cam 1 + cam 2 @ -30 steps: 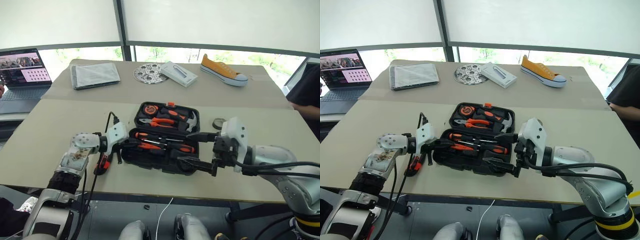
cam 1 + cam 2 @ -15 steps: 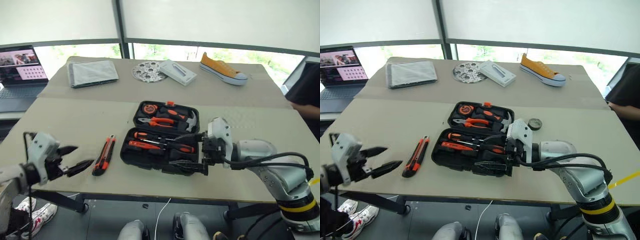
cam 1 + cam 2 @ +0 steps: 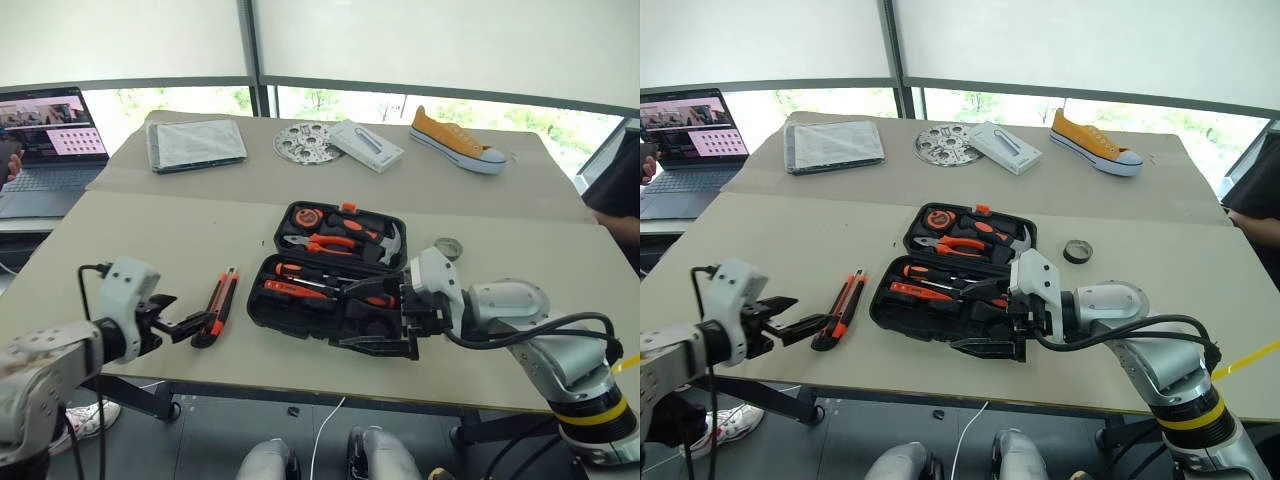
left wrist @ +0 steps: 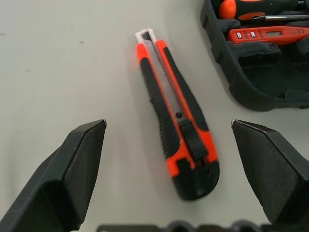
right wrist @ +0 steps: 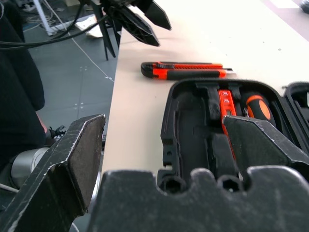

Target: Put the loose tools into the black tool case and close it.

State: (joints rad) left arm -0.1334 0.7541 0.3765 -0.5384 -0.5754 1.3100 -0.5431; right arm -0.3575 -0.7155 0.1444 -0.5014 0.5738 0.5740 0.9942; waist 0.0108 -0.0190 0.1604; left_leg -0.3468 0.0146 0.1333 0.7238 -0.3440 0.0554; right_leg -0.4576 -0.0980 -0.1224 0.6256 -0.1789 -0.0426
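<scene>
The black moulded-plastic tool case (image 3: 952, 275) lies open on the beige worktop (image 3: 1120, 200), its lid half flat behind the base. The lid half holds the orange-handled pliers (image 3: 958, 243), a hammer (image 3: 1011, 239) and an orange tape measure (image 3: 938, 217). In the near half sit two black-and-orange-handled screwdrivers (image 3: 930, 272) and a slim orange tester screwdriver (image 4: 263, 34), each in a recess; other recesses near the front edge stand bare.

The black-and-orange utility knife (image 4: 175, 118) lies flat on the worktop just beside the case's left side, apart from it, pointing away from the robot. The left gripper (image 3: 800, 318) hovers near the front edge of the worktop, close to the knife's near end, with its jaws spread wide and nothing between them; in the left wrist view the knife lies between the two black fingers (image 4: 72, 169) without touching either.

The small dark tape roll (image 3: 1076, 251) rests on the worktop to the right of the case, near its back corner.

The right gripper (image 3: 992, 318) hangs over the front right part of the case, pointing towards the robot's left, jaws spread and holding nothing.

At the far side of the worktop lie a grey folded cloth (image 3: 833, 145), a round perforated metal disc (image 3: 946, 144), a flat white box (image 3: 1003, 147) and a yellow canvas shoe (image 3: 1094, 144). An open laptop (image 3: 685, 135) stands at the far left.
</scene>
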